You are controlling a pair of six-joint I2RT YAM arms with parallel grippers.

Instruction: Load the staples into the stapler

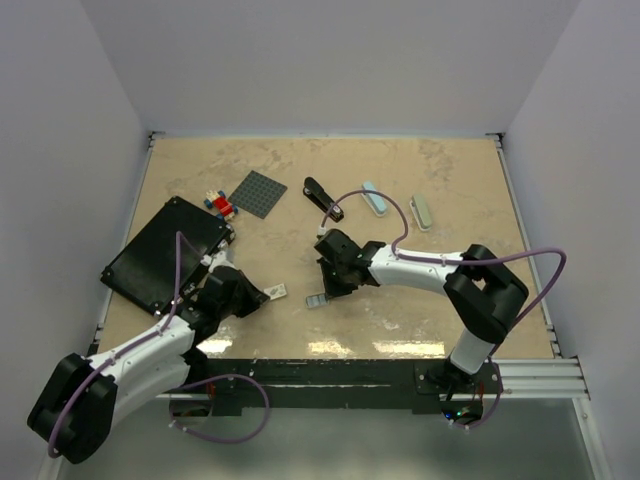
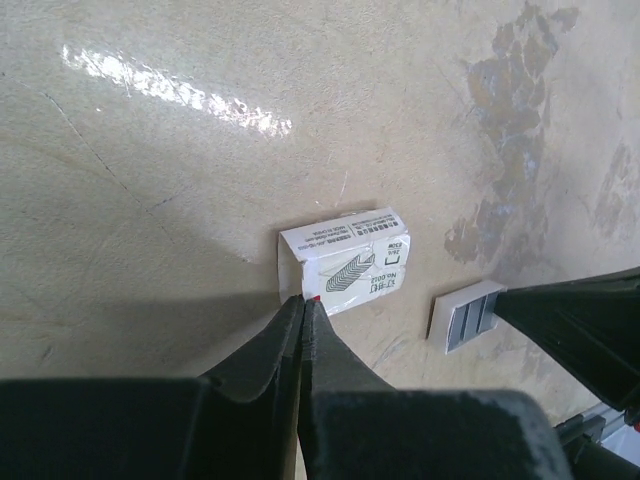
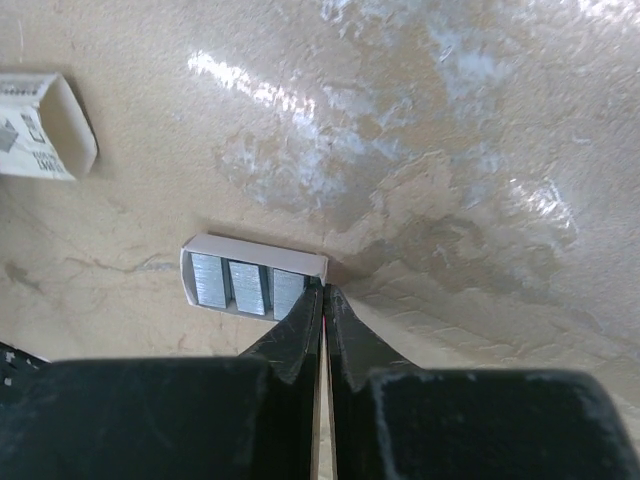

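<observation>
Three ribbed grey blocks of staples lie in a small white open tray, also seen in the top view as the tray. My right gripper is shut, its tips pinching the tray's right end wall. The little white printed box lies just left of the tray. My left gripper is shut on that box's near corner. A slim black stapler lies apart at the back centre of the table.
Two pale blue-grey oblong items lie right of the stapler. A black slab fills the left side, with a grey baseplate and small coloured bricks behind it. White walls ring the table.
</observation>
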